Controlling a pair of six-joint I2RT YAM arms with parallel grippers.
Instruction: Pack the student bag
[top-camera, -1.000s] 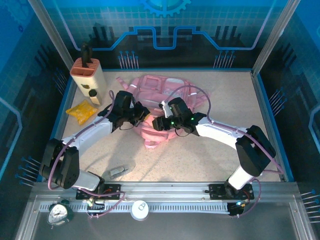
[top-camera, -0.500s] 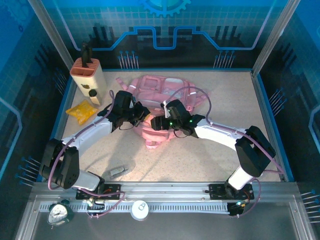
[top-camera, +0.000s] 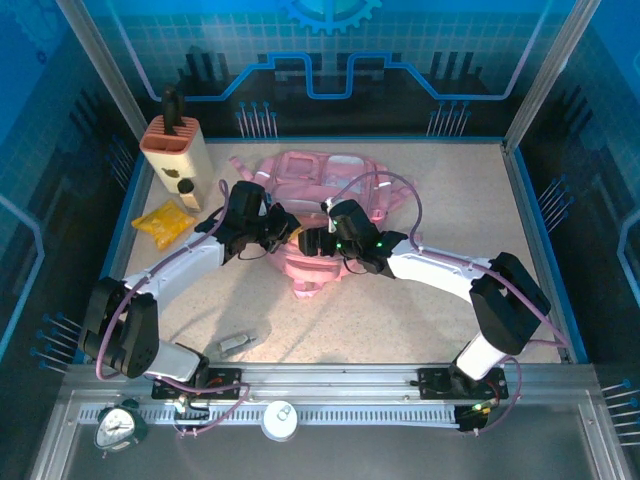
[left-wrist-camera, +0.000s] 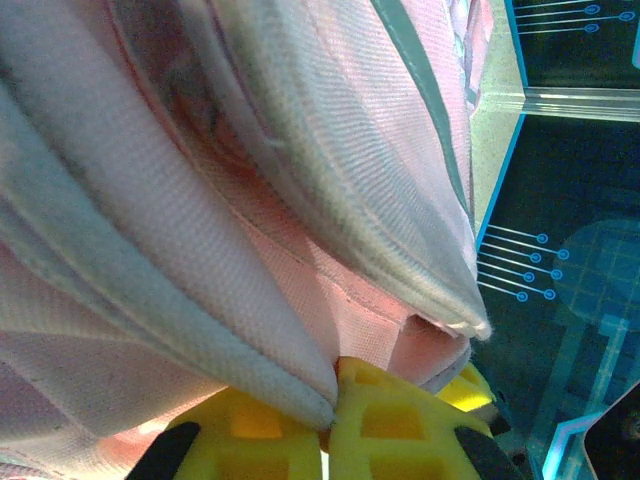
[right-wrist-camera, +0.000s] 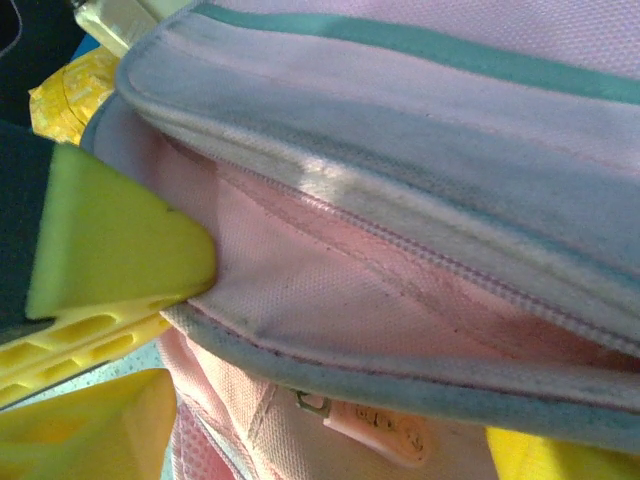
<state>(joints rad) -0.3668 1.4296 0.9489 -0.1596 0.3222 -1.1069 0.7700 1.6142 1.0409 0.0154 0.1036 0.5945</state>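
Pink student bag (top-camera: 320, 180) lies in the middle of the table (top-camera: 420, 310), right at my fingers. My left gripper (left-wrist-camera: 330, 400) is squeezed tight on a fold of its cloth. My right gripper (top-camera: 308, 243) has its fingers (right-wrist-camera: 110, 250) spread wide, with the bag's zip edge between them.

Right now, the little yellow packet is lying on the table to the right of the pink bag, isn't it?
Not quite. The yellow packet is lying on the table to the left of the pink bag, not the right. The top camera shows it.
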